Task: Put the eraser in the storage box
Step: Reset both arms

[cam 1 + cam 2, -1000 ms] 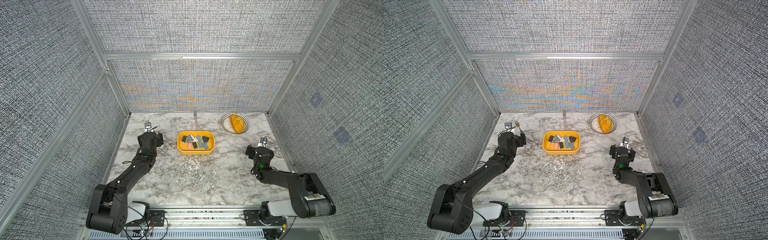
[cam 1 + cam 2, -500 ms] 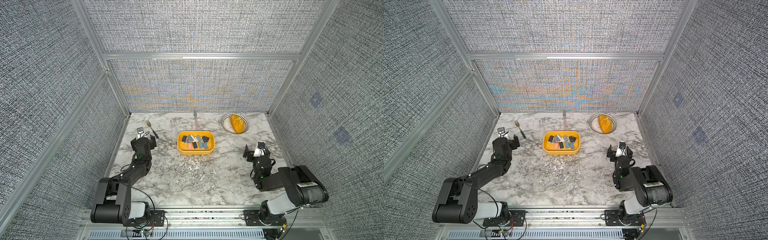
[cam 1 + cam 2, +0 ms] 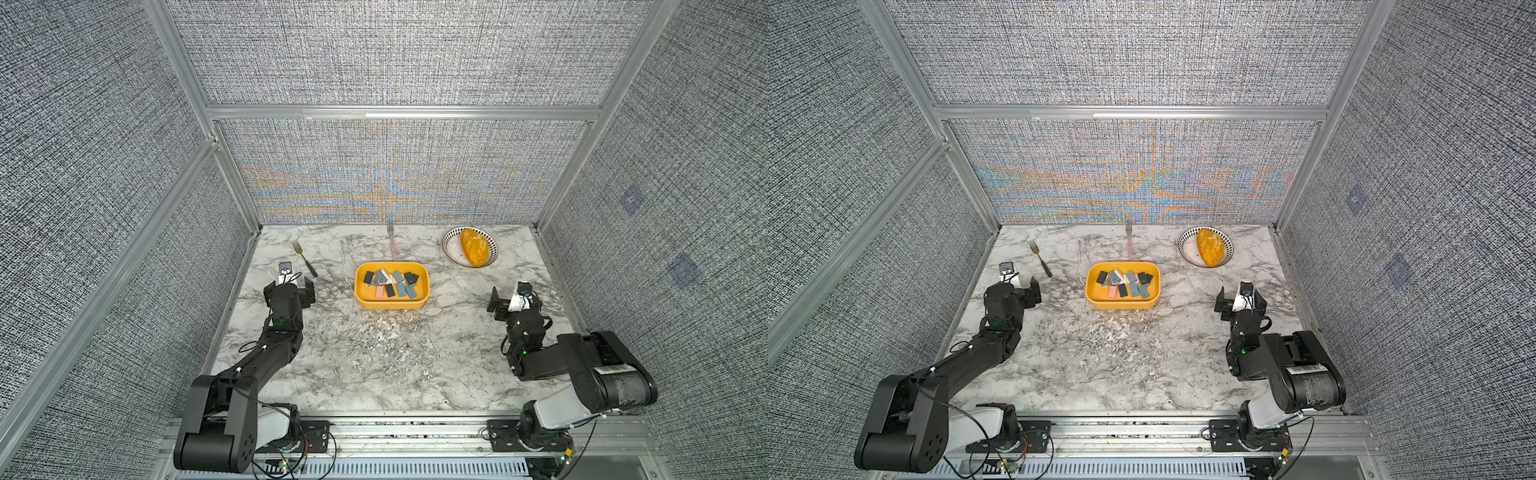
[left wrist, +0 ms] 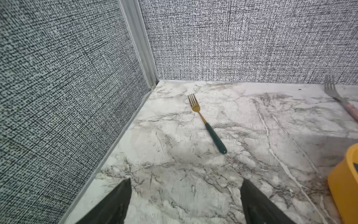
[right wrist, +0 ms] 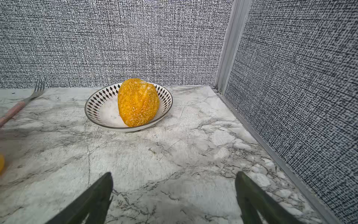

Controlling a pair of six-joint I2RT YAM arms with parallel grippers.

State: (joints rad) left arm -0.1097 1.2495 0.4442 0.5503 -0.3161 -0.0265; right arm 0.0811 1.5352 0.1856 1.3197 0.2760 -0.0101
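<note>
- Your left gripper (image 4: 186, 181) is released: its jaws stand wide apart, low over the bare marble table (image 4: 271, 120), with nothing between them.
- The green-handled fork (image 4: 206, 124) lies on the marble ahead of that claw, apart from it.
- Your right gripper (image 5: 174, 173) is likewise spread wide and empty. It faces the patterned bowl (image 5: 96, 102), which holds an orange lump (image 5: 138, 104).
- The storage box (image 3: 390, 306) sits between your two arms, toward the back of the table and well apart from both claws.
- The erasers (image 3: 390, 284) are small flat blocks in dark, blue, pink and white. They lie jumbled inside the box.
- A pink-handled fork (image 3: 392, 245) lies behind the box, with its handle end just beside the far rim.
</note>
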